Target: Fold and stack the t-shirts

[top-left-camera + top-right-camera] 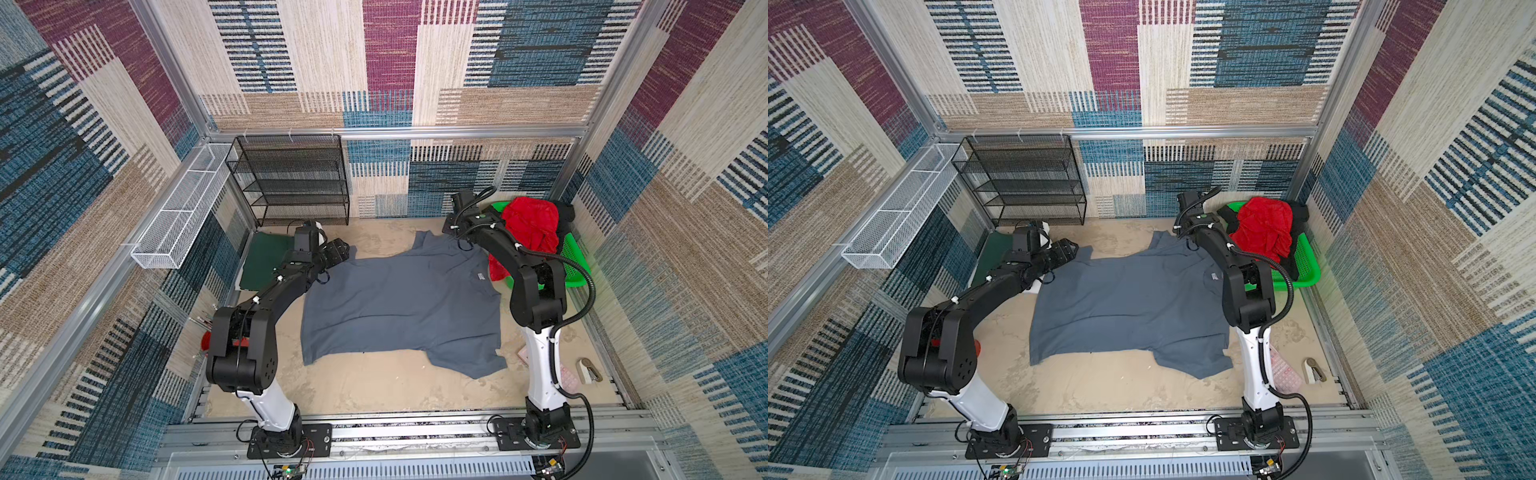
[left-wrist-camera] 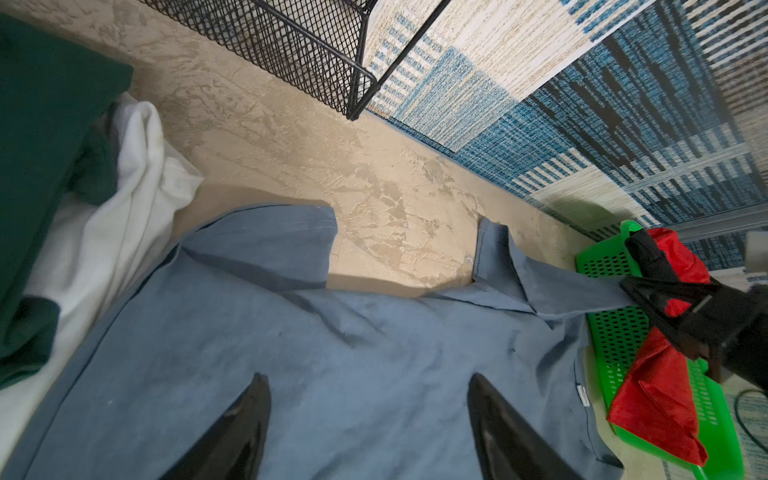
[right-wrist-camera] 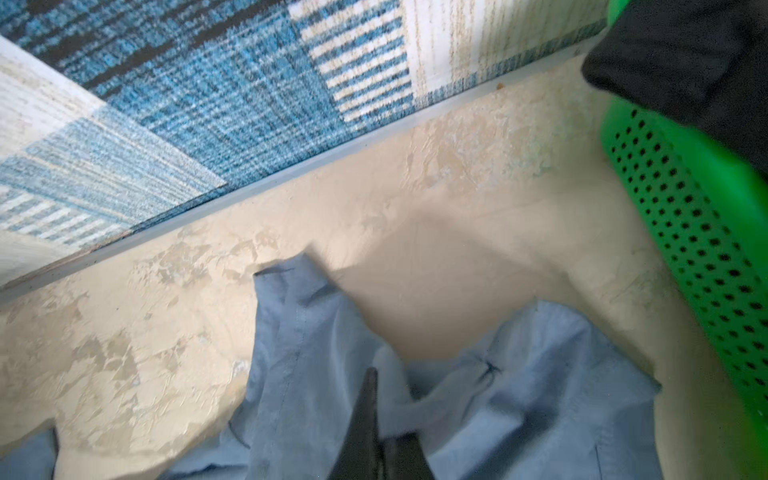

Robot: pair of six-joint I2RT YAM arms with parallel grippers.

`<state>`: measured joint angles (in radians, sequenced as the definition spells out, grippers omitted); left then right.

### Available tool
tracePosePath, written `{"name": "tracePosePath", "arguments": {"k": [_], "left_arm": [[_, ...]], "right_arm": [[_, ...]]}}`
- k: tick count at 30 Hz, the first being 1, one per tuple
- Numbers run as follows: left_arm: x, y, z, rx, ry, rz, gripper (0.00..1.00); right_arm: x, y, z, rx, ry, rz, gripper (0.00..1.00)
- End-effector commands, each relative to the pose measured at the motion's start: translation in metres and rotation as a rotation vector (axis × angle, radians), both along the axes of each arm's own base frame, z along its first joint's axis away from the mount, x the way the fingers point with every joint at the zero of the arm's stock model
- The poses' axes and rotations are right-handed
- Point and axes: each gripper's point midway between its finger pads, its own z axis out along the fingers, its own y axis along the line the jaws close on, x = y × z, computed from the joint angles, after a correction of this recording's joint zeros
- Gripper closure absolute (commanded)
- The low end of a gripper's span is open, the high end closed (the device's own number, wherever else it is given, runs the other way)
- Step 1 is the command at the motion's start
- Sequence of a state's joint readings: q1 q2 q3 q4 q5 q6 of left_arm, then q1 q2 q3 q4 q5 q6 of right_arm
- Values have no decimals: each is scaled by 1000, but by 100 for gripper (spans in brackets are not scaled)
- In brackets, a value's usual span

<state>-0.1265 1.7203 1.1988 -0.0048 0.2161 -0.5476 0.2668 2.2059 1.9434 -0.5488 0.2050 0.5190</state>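
Note:
A slate grey t-shirt [image 1: 399, 307] [image 1: 1125, 307] lies spread flat in the middle of the table. My left gripper [image 1: 345, 250] [image 2: 368, 376] hovers open over its far left corner, nothing between the fingers. My right gripper [image 3: 386, 403] [image 2: 636, 286] is shut on the grey shirt's far sleeve, beside the green basket [image 1: 571, 266] [image 3: 698, 208]. A bright red shirt [image 1: 530, 224] and a black shirt [image 1: 567, 212] are heaped in that basket. A folded dark green shirt [image 1: 266, 259] [image 2: 41, 145] lies on a white shirt [image 2: 137, 195] at the far left.
A black wire rack [image 1: 291, 178] stands against the back wall behind the left gripper. A white wire basket [image 1: 183, 208] hangs on the left wall. A small stapler-like object [image 1: 588, 370] lies at the right edge, near the right arm's base.

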Motion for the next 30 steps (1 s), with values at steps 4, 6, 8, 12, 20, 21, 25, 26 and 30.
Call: {"name": "tracePosePath", "arguments": {"k": [4, 6, 8, 12, 20, 21, 25, 26, 30], "left_arm": [[23, 6, -17, 123, 52, -32, 25], [34, 6, -25, 153, 72, -45, 25], [45, 4, -36, 180, 99, -69, 25], [62, 2, -62, 243, 181, -128, 25], [84, 2, -99, 343, 267, -186, 29], [85, 3, -101, 357, 266, -181, 29], [92, 4, -108, 396, 260, -163, 28], [93, 4, -109, 402, 266, -159, 29], [100, 1, -113, 449, 279, -153, 26]], "right_arm": [[-28, 2, 3, 95, -58, 12, 100], [-37, 2, 1, 121, -58, 19, 100], [-45, 4, -8, 142, -41, 30, 100], [-57, 7, -22, 168, -13, 44, 100], [-76, 11, -43, 190, 31, 80, 100], [-77, 12, -45, 192, 35, 86, 100], [-80, 14, -49, 203, 46, 100, 100], [-80, 15, -50, 205, 45, 102, 100], [-82, 14, -53, 209, 47, 97, 100]]}}
